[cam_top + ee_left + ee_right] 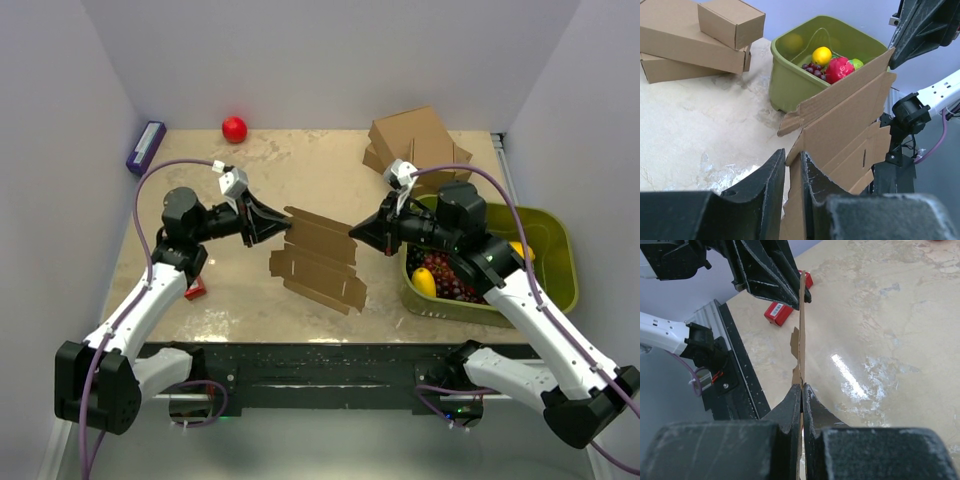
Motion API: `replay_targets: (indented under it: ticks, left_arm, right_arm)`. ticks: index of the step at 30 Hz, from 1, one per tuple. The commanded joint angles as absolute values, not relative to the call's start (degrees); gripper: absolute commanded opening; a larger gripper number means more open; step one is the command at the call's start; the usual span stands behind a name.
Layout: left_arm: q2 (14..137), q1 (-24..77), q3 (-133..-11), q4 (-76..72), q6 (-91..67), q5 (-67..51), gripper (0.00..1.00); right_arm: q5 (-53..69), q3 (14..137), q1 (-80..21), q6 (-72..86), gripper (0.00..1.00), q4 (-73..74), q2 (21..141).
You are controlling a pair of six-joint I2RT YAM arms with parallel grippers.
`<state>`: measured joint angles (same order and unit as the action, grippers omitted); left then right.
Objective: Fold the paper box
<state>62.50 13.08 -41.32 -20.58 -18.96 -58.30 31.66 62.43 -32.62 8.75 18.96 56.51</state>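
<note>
The left arm reaches from its base up and inward over the table (300,170), its forearm angled toward the green tub (560,250) and its wrist turned so the left gripper (285,225) points sideways at the tub. The right arm mirrors it. Its elbow hangs over the tub's near corner, its wrist crosses the tub's left wall, and the right gripper (355,235) points away from the tub, straight at the other gripper.

The paper box (320,258) is a flat brown die-cut sheet with notched flaps, held off the table just beside the tub's left wall, between the two grippers. In the wrist views it stands on edge, nearly vertical. The edge nearer the tub sits in the right fingers (790,405), which are pressed together on it with no gap showing. The edge farther from the tub runs between the left fingers (772,175). These stand narrow, one on each face of the sheet, and I cannot tell whether they pinch it or only bracket it. The sheet's lower flaps hang toward the table on the near side.

The tub holds a yellow fruit (822,55) and dark grapes (810,67). A stack of bigger cardboard boxes (415,140) sits behind the tub, a little apart from its far left corner area. A small red block (195,290) lies well apart from the tub, below the left forearm.
</note>
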Motion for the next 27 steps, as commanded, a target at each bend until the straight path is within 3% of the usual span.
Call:
replay_targets:
  ticks: [1, 6, 9, 17, 21, 24, 27]
  left_arm:
    - [63.02, 13.80, -40.43, -22.94, -19.25, -58.97, 0.22]
    - [63.19, 13.97, -40.43, -23.11, -19.25, -59.24, 0.13]
    - [63.19, 14.15, -40.25, -23.64, -19.16, -60.03, 0.00]
    - [61.61, 14.76, -39.64, -22.68, -16.18, -57.76, 0.00]
    - [60.21, 15.12, -39.46, -17.77, -12.75, -50.47, 0.00]
    - [61.08, 15.73, -39.73, -13.21, -10.73, -41.85, 0.00]
    - [61.96, 17.22, -39.64, -11.43, -9.67, -36.75, 0.00]
  right_arm:
    - [30.67, 64.86, -32.70, 7.65, 0.00, 18.37, 56.86]
    - [30.85, 64.86, -32.78, 7.65, 0.00, 18.19, 56.87]
    - [30.59, 64.78, -32.70, 7.65, 0.00, 18.19, 56.69]
    - [20.85, 64.25, -32.70, 9.04, 0.00, 18.72, 57.65]
    - [10.65, 63.55, -32.70, 13.18, 0.25, 18.98, 60.20]
    - [4.76, 62.84, -32.70, 16.87, 0.36, 19.60, 63.10]
    - [2.29, 61.88, -32.70, 20.64, 0.58, 18.90, 64.59]
